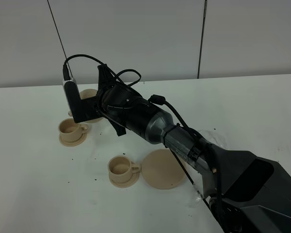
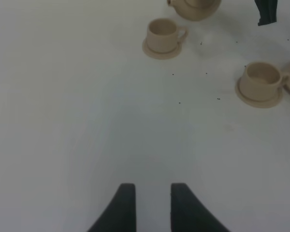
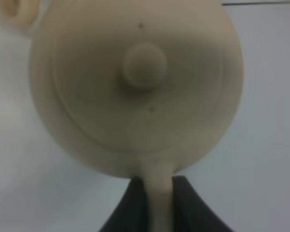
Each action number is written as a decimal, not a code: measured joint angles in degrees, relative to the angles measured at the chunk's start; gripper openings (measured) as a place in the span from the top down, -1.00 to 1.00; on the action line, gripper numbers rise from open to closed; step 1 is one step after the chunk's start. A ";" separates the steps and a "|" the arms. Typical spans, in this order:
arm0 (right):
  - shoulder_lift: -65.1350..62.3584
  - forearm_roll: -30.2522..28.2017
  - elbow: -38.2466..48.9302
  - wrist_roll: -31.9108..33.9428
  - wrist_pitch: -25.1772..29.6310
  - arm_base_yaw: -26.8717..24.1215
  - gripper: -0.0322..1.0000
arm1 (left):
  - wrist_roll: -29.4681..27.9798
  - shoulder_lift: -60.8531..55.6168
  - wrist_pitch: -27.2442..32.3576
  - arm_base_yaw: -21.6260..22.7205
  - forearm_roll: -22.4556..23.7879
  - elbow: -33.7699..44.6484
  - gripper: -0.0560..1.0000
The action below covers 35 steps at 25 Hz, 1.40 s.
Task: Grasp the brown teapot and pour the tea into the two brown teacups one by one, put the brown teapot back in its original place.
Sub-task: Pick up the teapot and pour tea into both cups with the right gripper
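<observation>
right pincer (image 3: 158,182) on brown teapot (image 3: 87,96) handle

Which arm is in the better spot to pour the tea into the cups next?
The right one. The right gripper is shut on the brown teapot by its handle, beside one teacup. The left gripper hangs over the table, holding nothing, away from the teapot.

I read the brown teapot (image 3: 135,92), the far teacup (image 1: 69,127), the near teacup (image 1: 120,167) and the wide saucer (image 1: 162,170) as smooth beige ceramic with a dull satin finish. The surface (image 1: 34,194) is white, smooth and matt, flecked with dark specks. The left hand (image 2: 152,189) looks like matt black plastic.
</observation>
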 joint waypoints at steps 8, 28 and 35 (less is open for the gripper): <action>0.15 -2.27 0.00 -0.84 -1.06 0.83 0.76 | 0.00 0.00 0.00 0.00 0.00 0.00 0.43; 0.15 -6.13 0.00 -1.28 -3.22 1.25 0.76 | 0.00 0.00 0.00 0.00 0.00 0.00 0.43; 0.15 -6.58 0.00 -1.34 -3.53 1.41 0.76 | 0.00 0.00 0.00 0.00 0.00 0.00 0.43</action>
